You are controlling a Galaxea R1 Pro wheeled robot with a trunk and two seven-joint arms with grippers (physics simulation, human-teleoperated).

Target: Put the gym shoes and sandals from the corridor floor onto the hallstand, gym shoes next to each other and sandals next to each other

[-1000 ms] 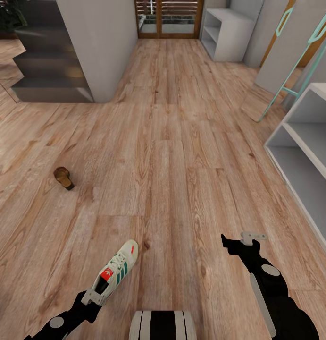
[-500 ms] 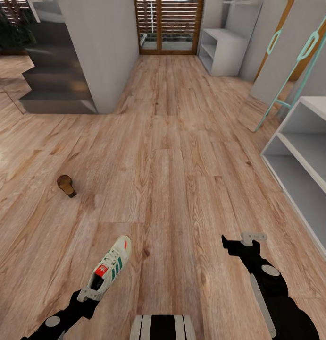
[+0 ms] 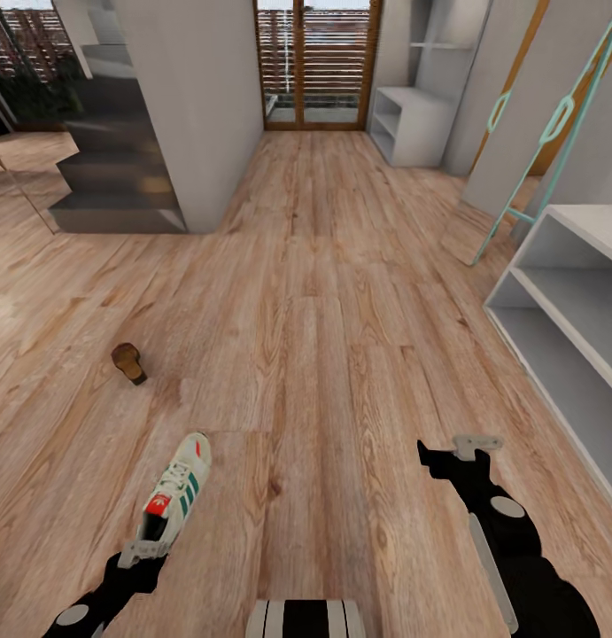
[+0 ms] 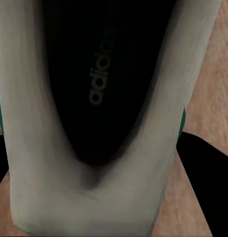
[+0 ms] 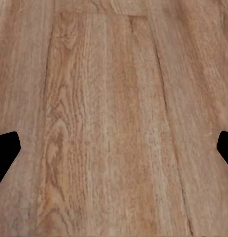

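Near left, left gripper [image 3: 142, 554] jaws clamp gym shoe [image 3: 174, 490] at heel, toe pointing far, carried for hallstand [image 3: 567, 306] at right. Right gripper [image 3: 456, 450] jaws spread, empty. Sandal [image 3: 127, 361] on corridor floor [image 3: 323, 292], far left.

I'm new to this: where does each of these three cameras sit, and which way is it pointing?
Head view: on the robot's head, looking forward and down the wood-plank corridor floor; both black arms show, the left gripper holding a cream-white sneaker with green stripes, the right gripper empty.
Left wrist view: near the left gripper, looking into the sneaker's dark opening.
Right wrist view: near the right gripper, facing bare floor; black fingertips at the edges.
Shared: head and left wrist views both show the sneaker.
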